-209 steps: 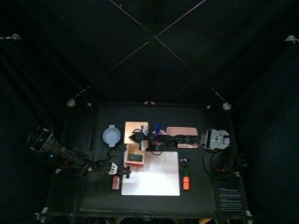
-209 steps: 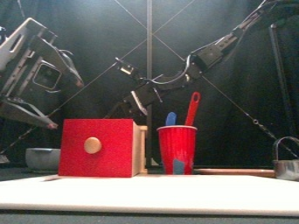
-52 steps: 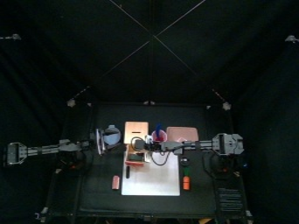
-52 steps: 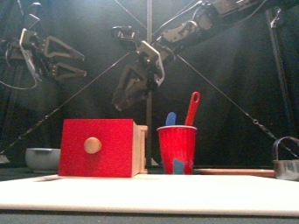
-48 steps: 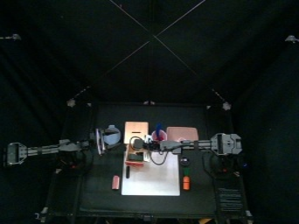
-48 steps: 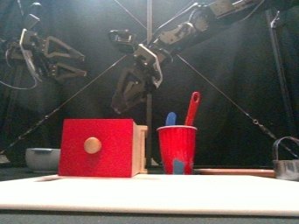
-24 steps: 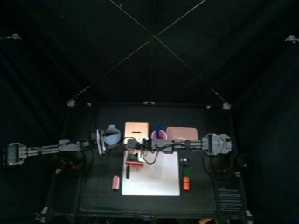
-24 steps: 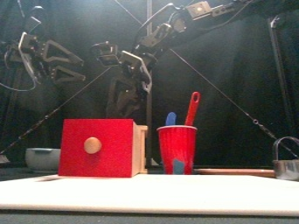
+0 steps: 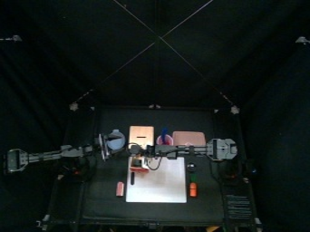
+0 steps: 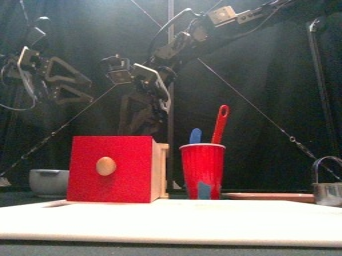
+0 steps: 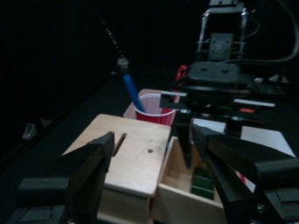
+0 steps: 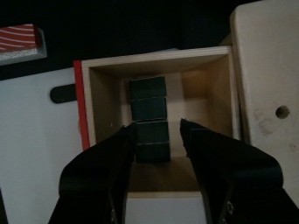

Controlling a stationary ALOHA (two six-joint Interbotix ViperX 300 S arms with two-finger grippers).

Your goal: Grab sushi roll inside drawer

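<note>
Hovering over the open drawer (image 12: 158, 122), the right gripper (image 12: 160, 144) had its jaws apart, holding nothing. Directly beneath, the sushi roll (image 12: 149, 118) lay inside: 4 dark green pieces in a row on the pale wood floor, the drawer's red front (image 10: 111, 169) facing the front camera. The left gripper (image 11: 152, 149) hung wide open beside the wooden box (image 11: 131, 162). A red cup (image 10: 202, 170) stood near.
</note>
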